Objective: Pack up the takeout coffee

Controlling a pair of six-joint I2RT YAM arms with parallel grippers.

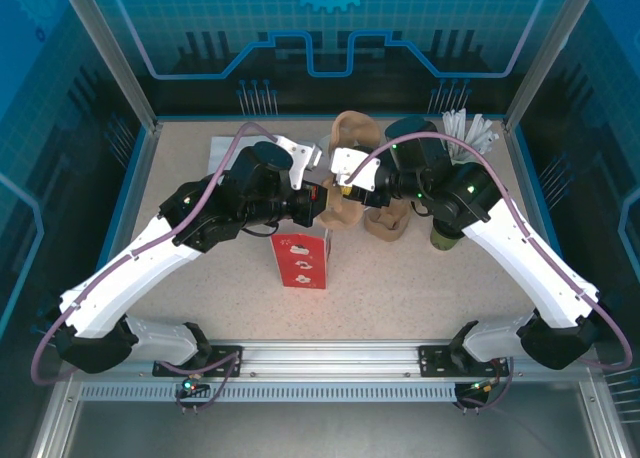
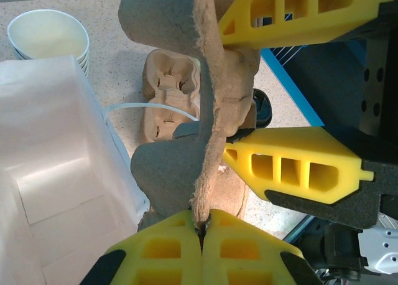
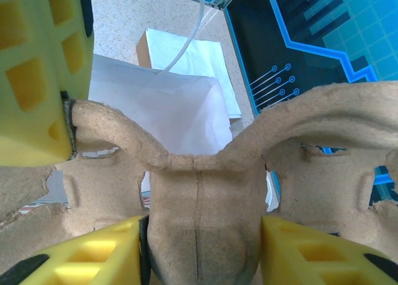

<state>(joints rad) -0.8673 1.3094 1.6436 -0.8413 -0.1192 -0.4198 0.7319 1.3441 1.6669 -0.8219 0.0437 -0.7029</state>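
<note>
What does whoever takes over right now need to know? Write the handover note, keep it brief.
Left gripper: shut on the edge of a pulp cup carrier, held above the table beside the open paper bag.
Right gripper: jaws either side of the carrier's centre post; a firm grip is not clear.
Coffee cup: on the table under the right arm, in neither carrier nor bag.
Done: carrier lifted.
Left: pack the cup.

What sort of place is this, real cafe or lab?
Probably a lab robot cell dressed as a takeout counter: aluminium frame posts, blue printed backdrop panels, and props on a speckled table, namely a pulp cup carrier, paper bag, stacked paper cups.
</note>
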